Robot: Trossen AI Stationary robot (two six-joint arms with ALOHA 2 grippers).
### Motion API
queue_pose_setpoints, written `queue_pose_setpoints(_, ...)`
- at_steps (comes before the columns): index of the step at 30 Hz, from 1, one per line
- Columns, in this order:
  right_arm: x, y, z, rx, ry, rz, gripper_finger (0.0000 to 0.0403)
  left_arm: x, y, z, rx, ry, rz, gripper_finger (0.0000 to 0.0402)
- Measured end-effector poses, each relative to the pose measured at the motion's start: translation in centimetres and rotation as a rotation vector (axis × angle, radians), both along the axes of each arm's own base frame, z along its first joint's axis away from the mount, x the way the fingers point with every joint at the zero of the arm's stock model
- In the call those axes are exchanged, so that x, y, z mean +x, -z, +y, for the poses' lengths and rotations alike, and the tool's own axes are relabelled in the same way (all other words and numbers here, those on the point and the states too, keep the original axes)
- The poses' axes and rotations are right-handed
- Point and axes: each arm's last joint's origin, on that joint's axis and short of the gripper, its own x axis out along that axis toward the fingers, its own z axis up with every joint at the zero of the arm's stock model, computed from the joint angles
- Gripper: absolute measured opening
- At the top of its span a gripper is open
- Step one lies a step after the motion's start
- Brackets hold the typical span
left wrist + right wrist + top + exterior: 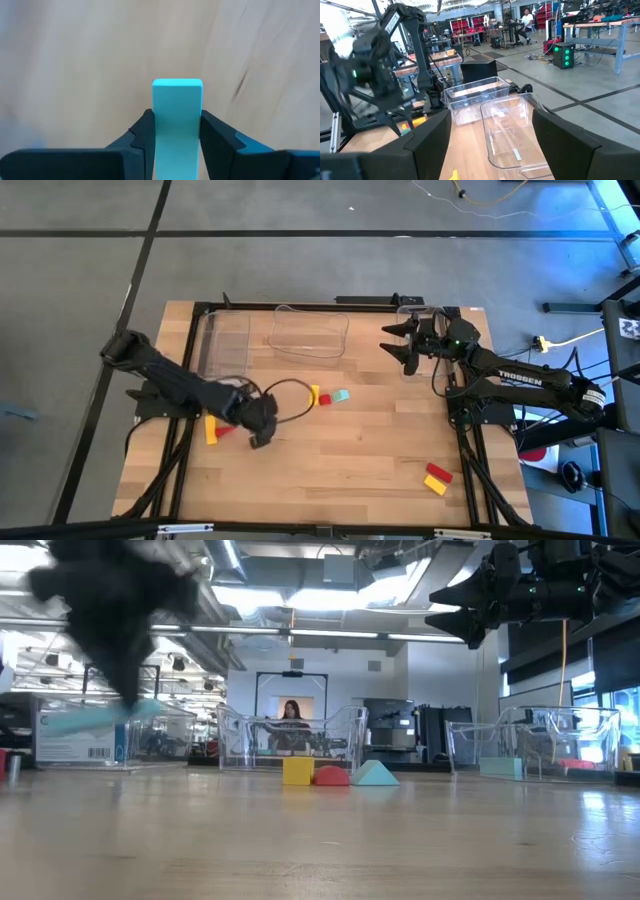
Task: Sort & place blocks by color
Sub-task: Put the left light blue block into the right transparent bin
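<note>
My left gripper (258, 436) hangs above the table's left-middle, shut on a light teal block (177, 115). That block shows blurred in the low view (100, 718). A yellow block (211, 430) and a red block (224, 429) lie on the table beside it. A yellow block (315, 391), a red block (322, 400) and a teal block (340, 395) sit together at mid-table. A red block (438, 472) and a yellow block (434, 487) lie near the right front. My right gripper (398, 345) is open and raised at the far right, by the right bin. My left gripper pinches the teal block between its two fingers (142, 137), which lie on its two long side faces (160, 125). The block's free end sticks out past the fingertips. It is lifted clear of the table; in the low view it lies tilted under the gripper.
Three clear bins stand along the far edge: left (225, 345), middle (308, 332) and right (415, 315). The right bin seems to hold a teal piece (500, 768). A black cable (290, 388) loops off the left wrist. Bare wood lies between the mid-table blocks and the front edge.
</note>
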Motion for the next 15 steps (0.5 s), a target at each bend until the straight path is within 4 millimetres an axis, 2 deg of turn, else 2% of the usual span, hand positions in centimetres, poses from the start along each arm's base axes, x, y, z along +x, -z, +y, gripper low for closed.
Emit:
queue_pose_setpoints(4, 0.0, 0.0, 0.0, 0.001, -0.001, 0.000, 0.0281, 1.4, -3.6, 1.8, 0.123, 0.135, -0.230, 0.0111)
queue_pose_setpoints(9, 0.0, 0.1, 0.0, 0.006, -0.002, 0.006, 0.0281, 2.1, -7.2, 5.1, 0.283, 0.255, -0.451, 0.0110)
queue_pose_setpoints(12, 0.0, 0.3, 0.0, 0.020, -0.002, 0.031, 0.0281, 1.8, -8.1, 7.4, 0.337, 0.274, -0.588, 0.0110)
queue_pose_setpoints(15, 0.0, 0.6, 0.0, 0.035, 0.011, 0.056, 0.0281, 0.8, -7.8, 9.6, 0.345, 0.285, -0.694, 0.0110)
